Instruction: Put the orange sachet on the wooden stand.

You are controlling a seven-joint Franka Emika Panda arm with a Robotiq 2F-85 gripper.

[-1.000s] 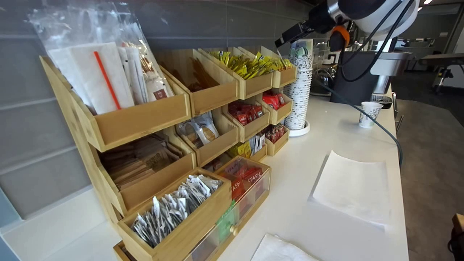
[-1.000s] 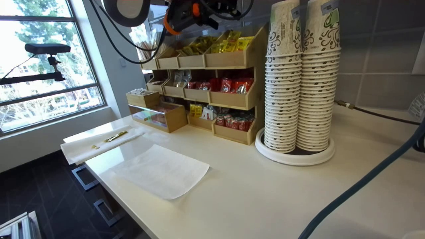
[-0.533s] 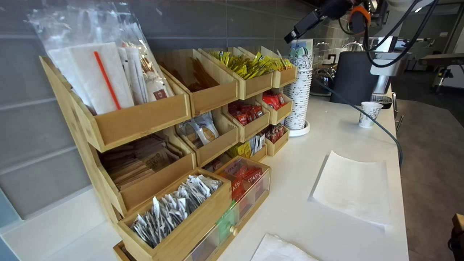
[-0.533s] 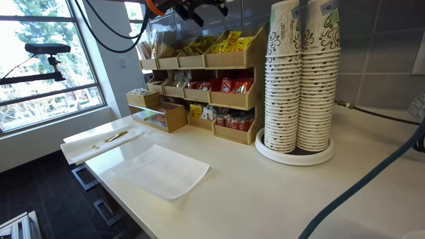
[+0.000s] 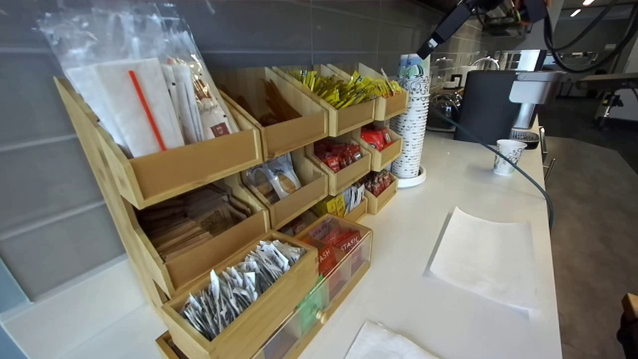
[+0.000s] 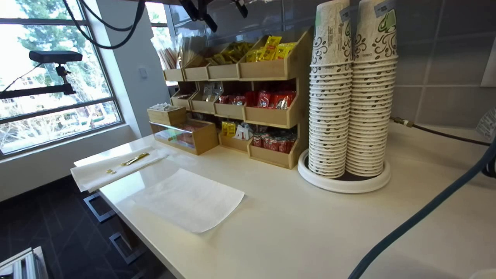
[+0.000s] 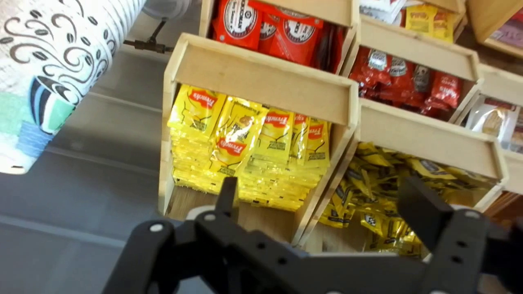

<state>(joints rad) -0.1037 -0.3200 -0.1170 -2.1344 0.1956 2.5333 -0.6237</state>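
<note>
The wooden stand (image 5: 299, 132) has stepped rows of slanted bins; it also shows in an exterior view (image 6: 263, 70) and fills the wrist view (image 7: 265, 81). Yellow packets (image 7: 269, 179) fill its top end bin, and one yellow packet (image 7: 235, 141) lies askew on top of them. I cannot tell the orange sachet from these packets. My gripper (image 7: 318, 188) is open, its fingers wide apart with nothing between them. It hangs above the top row and also shows in an exterior view (image 6: 227, 18), near the upper edge. Most of the arm is out of frame there.
Tall patterned cup stacks (image 6: 329, 116) stand right beside the stand's end, close to the gripper in the wrist view (image 7: 61, 61). A grey tiled wall (image 5: 344, 30) is behind. Paper sheets (image 6: 190, 199) lie on the counter, one with gold scraps (image 6: 135, 159). A hose (image 6: 426, 213) crosses it.
Over the last second my arm and gripper have drawn up and away from the stand's top row. The fingers stay apart. The packets and the stand have not visibly moved.
</note>
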